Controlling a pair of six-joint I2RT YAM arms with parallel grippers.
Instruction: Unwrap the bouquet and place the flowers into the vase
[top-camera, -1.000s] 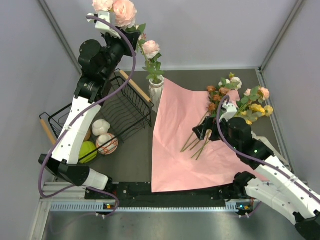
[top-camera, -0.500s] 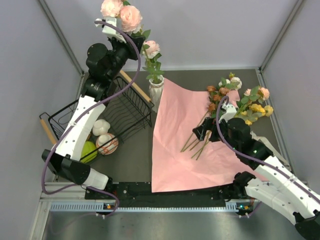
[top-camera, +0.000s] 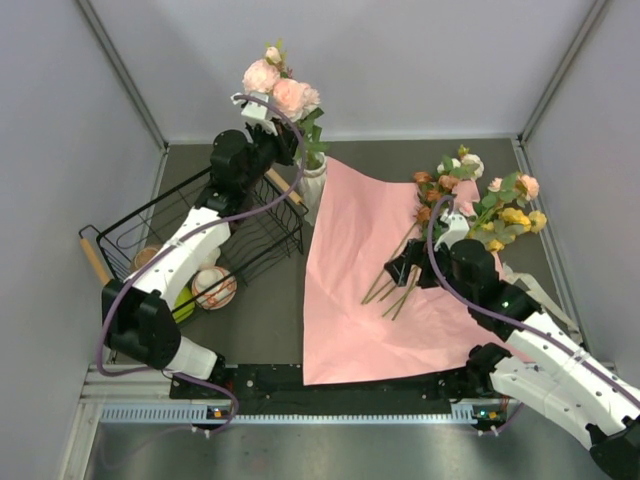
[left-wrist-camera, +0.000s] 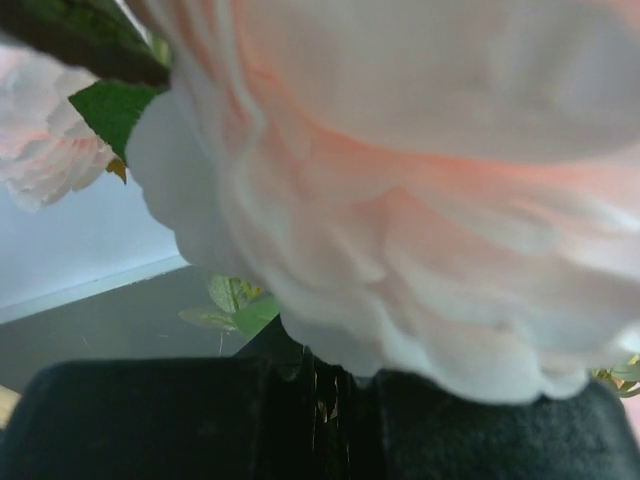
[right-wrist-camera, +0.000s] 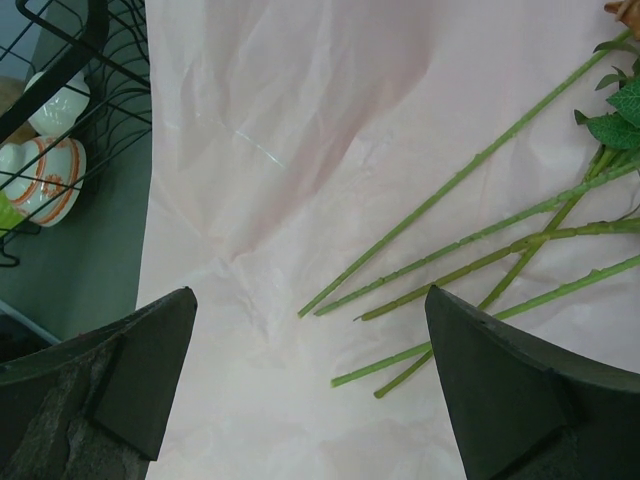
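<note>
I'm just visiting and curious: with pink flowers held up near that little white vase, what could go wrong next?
The vase is small and narrow-necked; the pink flowers held by the left gripper might miss its neck or tip it. The open right gripper hangs over closely lying stems and might grab several.

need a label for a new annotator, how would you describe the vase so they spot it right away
Find the big pink paper sheet lying flat in the middle. At its far left corner, beside the black wire basket, stands the vase. It is the only upright white ribbed thing, with pink flowers above it.
</note>
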